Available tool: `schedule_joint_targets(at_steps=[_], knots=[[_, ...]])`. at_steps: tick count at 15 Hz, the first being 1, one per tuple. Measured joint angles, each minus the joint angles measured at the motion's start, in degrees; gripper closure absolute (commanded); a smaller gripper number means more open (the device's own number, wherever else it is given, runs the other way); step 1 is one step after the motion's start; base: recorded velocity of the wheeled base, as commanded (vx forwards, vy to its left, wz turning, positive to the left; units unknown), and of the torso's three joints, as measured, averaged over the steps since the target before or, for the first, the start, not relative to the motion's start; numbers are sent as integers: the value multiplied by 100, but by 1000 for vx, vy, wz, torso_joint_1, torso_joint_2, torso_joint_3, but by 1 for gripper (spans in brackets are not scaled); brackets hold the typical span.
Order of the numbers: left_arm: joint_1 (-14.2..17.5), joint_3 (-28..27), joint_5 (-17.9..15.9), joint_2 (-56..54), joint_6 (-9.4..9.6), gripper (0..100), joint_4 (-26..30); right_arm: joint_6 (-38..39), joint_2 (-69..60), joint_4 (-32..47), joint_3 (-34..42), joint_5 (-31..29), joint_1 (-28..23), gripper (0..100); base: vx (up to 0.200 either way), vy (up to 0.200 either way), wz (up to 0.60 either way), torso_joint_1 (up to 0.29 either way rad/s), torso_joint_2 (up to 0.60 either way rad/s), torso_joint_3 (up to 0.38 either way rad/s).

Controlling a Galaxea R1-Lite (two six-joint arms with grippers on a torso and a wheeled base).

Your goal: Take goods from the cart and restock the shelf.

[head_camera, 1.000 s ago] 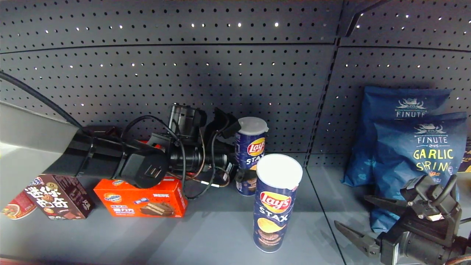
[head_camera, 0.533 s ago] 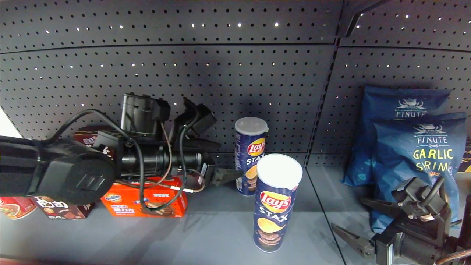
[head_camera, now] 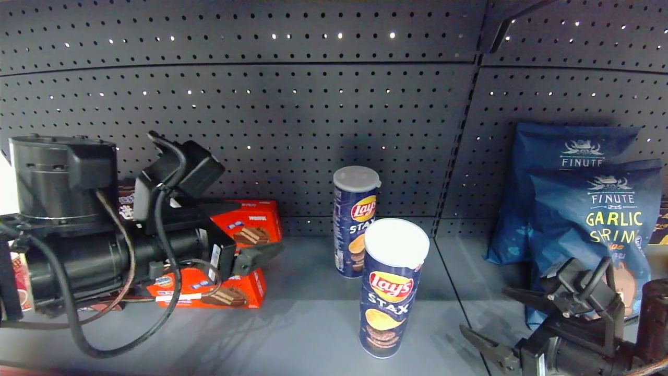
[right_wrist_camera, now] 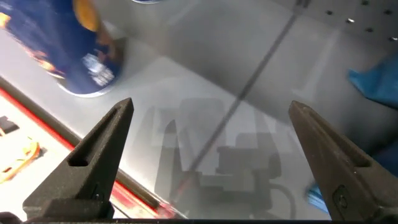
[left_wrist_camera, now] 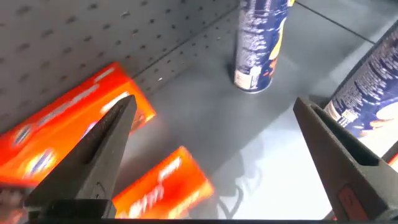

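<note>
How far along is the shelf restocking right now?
Done: a rear chip can and a front chip can stand upright on the shelf, near orange boxes and blue bags. In hand: nothing; left gripper and right gripper are open and empty. Left: probably fetching the next item from the cart.

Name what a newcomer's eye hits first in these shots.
Two blue chip cans stand upright mid-shelf, the front can just ahead of the rear can. The left gripper hangs open to their left, by the orange boxes. The right gripper sits open low at the right, before the blue snack bags.
</note>
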Motion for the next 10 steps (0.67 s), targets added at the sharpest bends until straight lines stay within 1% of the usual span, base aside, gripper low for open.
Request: schedule_joint_targets(at_steps=[1, 4, 7, 10], knots=[[15, 184, 68, -188, -52, 0, -96, 107, 61, 1, -33, -101, 177, 0, 0, 0, 0, 0, 0, 0], [69, 496, 183, -577, -69, 0, -272, 467, 308, 1, -300, -310, 761, 0, 0, 0, 0, 0, 0, 0], [190, 585, 188, -734, -41, 0, -290, 489, 625, -7, -656, -315, 1123, 0, 0, 0, 0, 0, 0, 0], [213, 603, 191, -783, -17, 0, -294, 489, 1014, -24, -1064, -297, 1337, 0, 0, 0, 0, 0, 0, 0]])
